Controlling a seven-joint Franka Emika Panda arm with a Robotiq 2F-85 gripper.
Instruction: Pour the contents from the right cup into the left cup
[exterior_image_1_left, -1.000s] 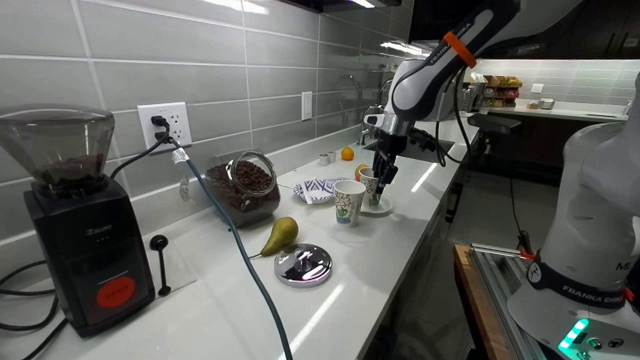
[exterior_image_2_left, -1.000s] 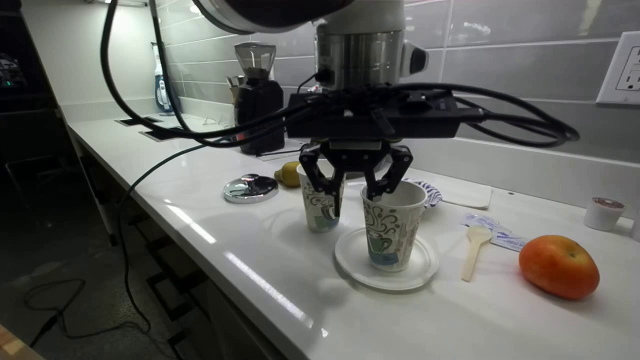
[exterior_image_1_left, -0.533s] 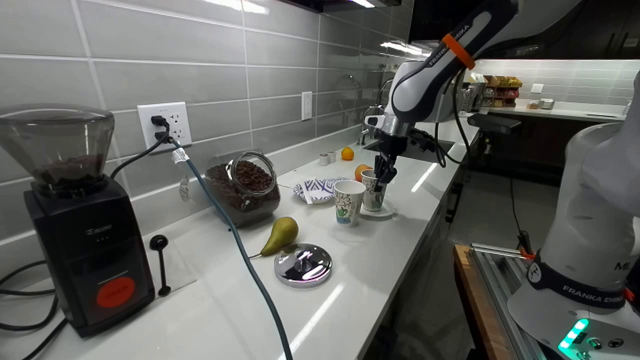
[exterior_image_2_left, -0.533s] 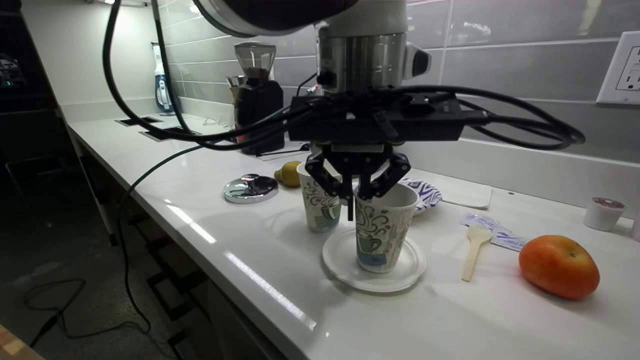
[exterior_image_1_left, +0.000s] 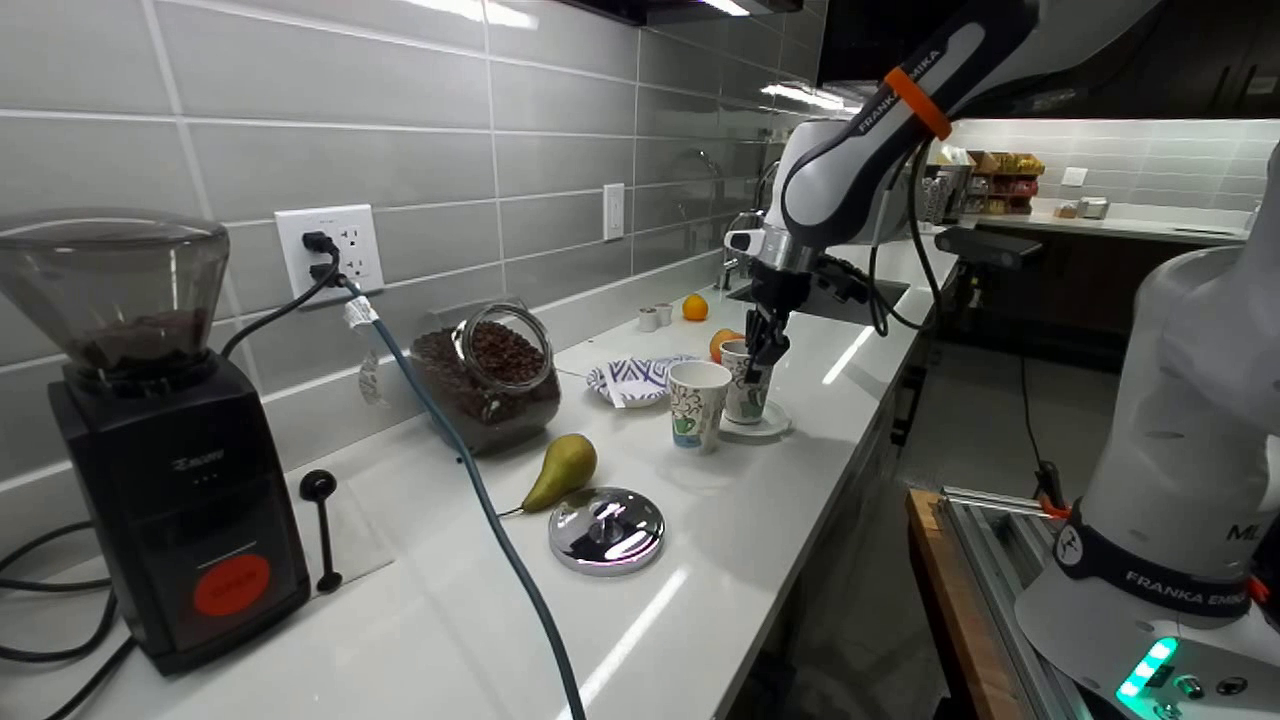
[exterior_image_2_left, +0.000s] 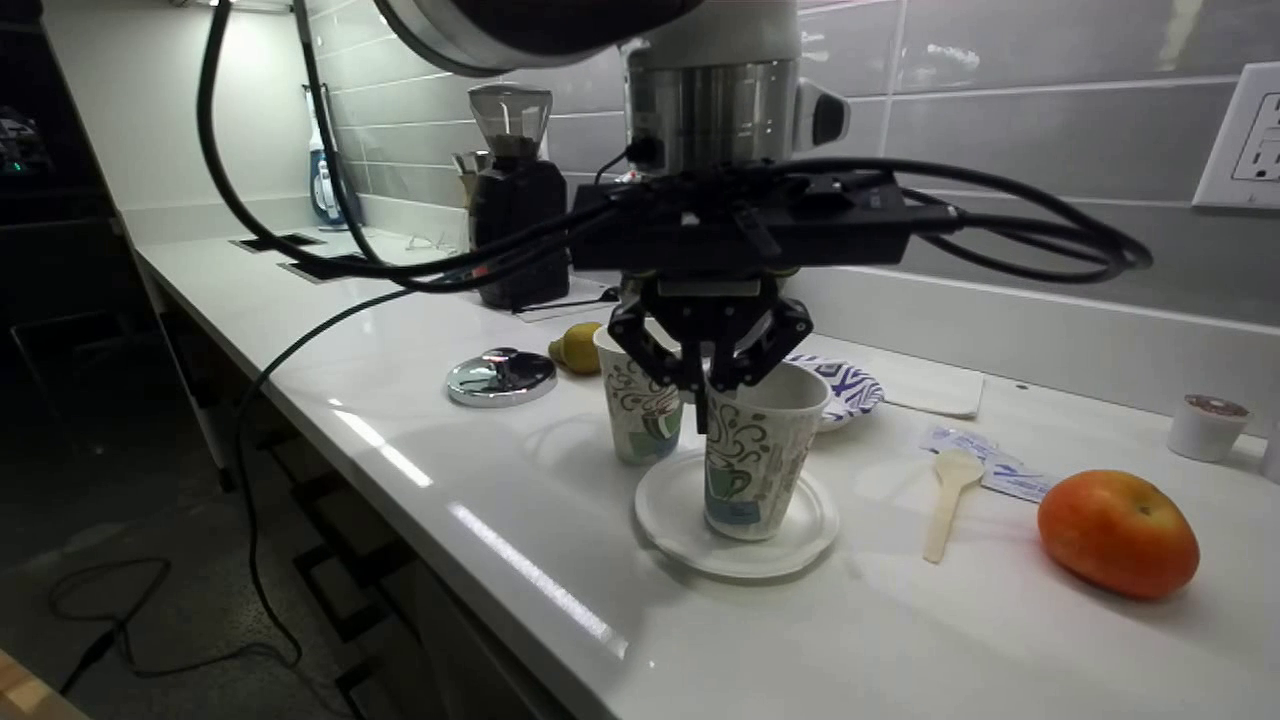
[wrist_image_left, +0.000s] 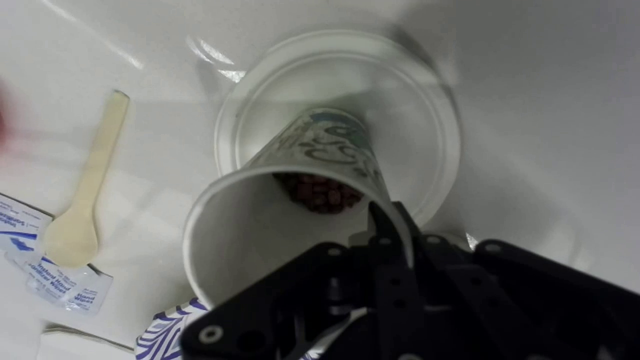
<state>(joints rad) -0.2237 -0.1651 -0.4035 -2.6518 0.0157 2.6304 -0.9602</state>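
The right cup (exterior_image_2_left: 755, 480) is a patterned paper cup, standing slightly tilted on a small white plate (exterior_image_2_left: 660, 530). It also shows in an exterior view (exterior_image_1_left: 742, 405) and in the wrist view (wrist_image_left: 327, 142), with dark reddish pieces (wrist_image_left: 322, 194) at its bottom. My gripper (exterior_image_2_left: 706, 402) is shut on its rim wall, one finger inside and one outside, also in the wrist view (wrist_image_left: 389, 212). The left cup (exterior_image_2_left: 640, 410) is a similar patterned paper cup, upright on the counter close beside the plate, also in an exterior view (exterior_image_1_left: 695, 408). Its inside is hidden.
A purple-patterned bowl (exterior_image_2_left: 850, 390) is behind the cups. A wooden spoon (exterior_image_2_left: 955, 490), wipe packets (exterior_image_2_left: 1015, 475) and a red-orange tomato (exterior_image_2_left: 1118, 535) lie to one side. A chrome lid (exterior_image_1_left: 606, 530), a pear (exterior_image_1_left: 565, 470) and a bean jar (exterior_image_1_left: 490, 385) are beyond the left cup.
One second ago the gripper was open with its fingers apart around the rim. It has shut, and the right cup and plate have shifted toward the left cup.
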